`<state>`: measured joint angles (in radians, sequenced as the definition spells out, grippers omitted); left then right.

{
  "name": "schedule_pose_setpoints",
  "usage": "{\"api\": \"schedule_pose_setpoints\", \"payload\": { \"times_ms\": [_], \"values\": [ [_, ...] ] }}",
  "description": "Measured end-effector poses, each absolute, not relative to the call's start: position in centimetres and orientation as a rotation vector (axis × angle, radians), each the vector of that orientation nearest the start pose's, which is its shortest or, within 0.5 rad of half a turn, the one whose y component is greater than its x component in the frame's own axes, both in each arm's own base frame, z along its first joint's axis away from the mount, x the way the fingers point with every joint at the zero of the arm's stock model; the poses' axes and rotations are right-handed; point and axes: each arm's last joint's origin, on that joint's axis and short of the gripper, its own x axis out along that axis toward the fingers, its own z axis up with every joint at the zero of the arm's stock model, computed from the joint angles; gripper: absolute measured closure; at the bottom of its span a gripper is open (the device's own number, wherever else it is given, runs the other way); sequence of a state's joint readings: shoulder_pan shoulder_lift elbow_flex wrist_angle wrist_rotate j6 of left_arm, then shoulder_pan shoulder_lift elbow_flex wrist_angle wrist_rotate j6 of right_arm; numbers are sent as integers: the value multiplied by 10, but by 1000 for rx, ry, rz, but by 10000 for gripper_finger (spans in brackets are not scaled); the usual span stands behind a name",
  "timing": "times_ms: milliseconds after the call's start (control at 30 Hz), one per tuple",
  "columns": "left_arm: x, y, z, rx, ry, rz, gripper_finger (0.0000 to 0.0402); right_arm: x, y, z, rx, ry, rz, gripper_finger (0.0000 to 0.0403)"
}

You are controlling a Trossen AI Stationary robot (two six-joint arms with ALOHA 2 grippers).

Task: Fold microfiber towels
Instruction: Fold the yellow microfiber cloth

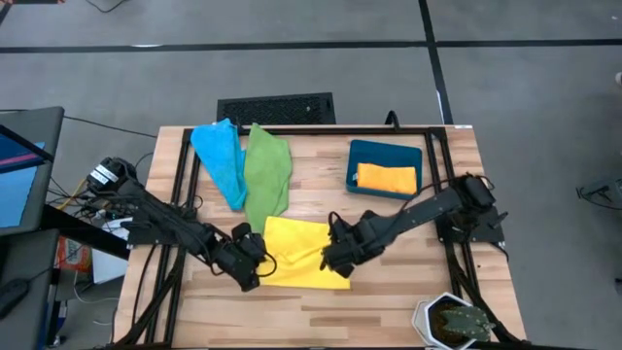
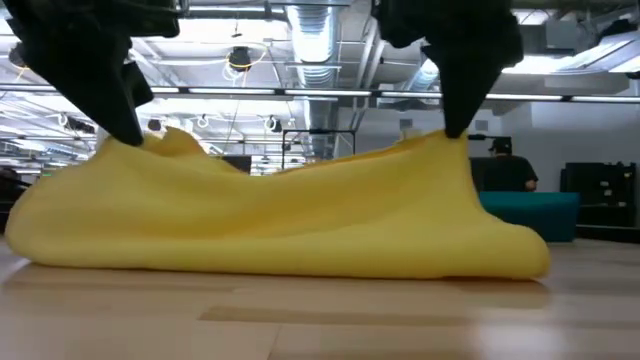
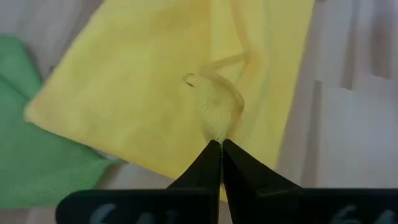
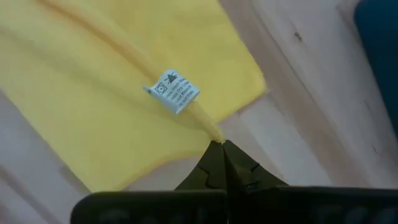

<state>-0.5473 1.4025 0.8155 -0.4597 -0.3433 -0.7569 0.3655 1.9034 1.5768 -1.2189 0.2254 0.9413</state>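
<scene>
At the near part of the wooden worktop [image 1: 389, 301] lies the yellow towel [image 1: 296, 253], spread flat but lifted at two edges. The left end effector [image 1: 260, 264] is pinched tight on a fold at the towel's left edge, and the right end effector [image 1: 328, 255] is clamped on its right edge, just beside a small white care label [image 4: 174, 91]. Both raise the cloth into peaks while the middle sags onto the wood. Farther back, a green towel [image 1: 266, 175] touches the yellow one's far edge, with a light blue towel [image 1: 222, 160] just beside it. At the far right stands a dark teal bin [image 1: 385, 154] holding a folded orange towel [image 1: 387, 178].
</scene>
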Motion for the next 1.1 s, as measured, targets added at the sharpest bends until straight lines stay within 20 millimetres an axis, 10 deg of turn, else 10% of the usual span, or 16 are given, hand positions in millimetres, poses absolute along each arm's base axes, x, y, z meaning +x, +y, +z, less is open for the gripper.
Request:
{"api": "schedule_pose_setpoints", "payload": {
  "times_ms": [333,800,1100],
  "values": [
    [224,-110,179,-205,937,292,384,346,102,235,367,1361,-600,395],
    [228,-93,185,-101,922,316,204,350,98,235,394,1334,-596,395],
    [239,-67,184,60,994,188,202,351,97,235,401,1332,-596,395]
  ]
}}
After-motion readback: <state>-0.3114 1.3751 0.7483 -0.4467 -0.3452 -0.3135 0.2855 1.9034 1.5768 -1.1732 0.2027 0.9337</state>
